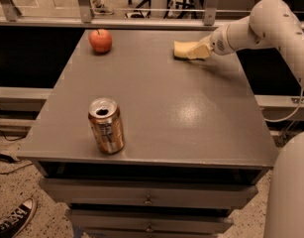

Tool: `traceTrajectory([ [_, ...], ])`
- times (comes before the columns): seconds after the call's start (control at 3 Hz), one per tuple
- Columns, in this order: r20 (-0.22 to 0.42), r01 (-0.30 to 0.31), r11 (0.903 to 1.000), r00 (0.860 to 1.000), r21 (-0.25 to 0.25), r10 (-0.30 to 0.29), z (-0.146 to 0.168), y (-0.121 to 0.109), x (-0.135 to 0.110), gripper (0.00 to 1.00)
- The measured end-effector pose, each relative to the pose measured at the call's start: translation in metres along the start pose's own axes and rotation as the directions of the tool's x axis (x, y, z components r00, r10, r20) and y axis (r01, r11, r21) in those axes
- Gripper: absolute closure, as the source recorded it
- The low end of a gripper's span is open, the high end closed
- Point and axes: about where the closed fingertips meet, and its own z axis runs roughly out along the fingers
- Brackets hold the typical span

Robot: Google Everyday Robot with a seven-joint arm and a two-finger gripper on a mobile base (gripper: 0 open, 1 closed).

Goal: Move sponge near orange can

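Note:
The pale yellow sponge [183, 49] lies at the far right of the grey table [191, 113], near its back edge. My gripper [202, 51] reaches in from the right on the white arm and is at the sponge's right end, touching or covering it. The orange can [107, 126] stands upright near the table's front left edge, its silver top with the opening showing. The sponge and the can are far apart, at roughly opposite corners.
A red-orange apple [100, 40] sits at the table's back left corner. A metal railing [141, 14] runs behind the table. Drawers [149, 200] are under the tabletop. A white robot part [290, 192] fills the lower right. A shoe [10, 222] is on the floor at the lower left.

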Motion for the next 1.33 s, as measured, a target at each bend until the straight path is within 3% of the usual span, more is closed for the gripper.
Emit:
traceTrajectory([
  [0.33, 0.014, 0.003, 0.9999, 1.0, -0.011, -0.003, -0.005, 0.004, -0.004, 0.99],
  [0.67, 0.043, 0.022, 0.9994, 0.999, -0.026, -0.021, -0.012, 0.01, -0.016, 1.0],
  [1.0, 0.086, 0.083, 0.9944, 0.993, -0.064, -0.078, -0.025, 0.027, -0.041, 1.0],
  [1.33, 0.13, 0.177, 0.9746, 0.979, -0.137, -0.16, -0.047, 0.06, -0.065, 1.0],
])
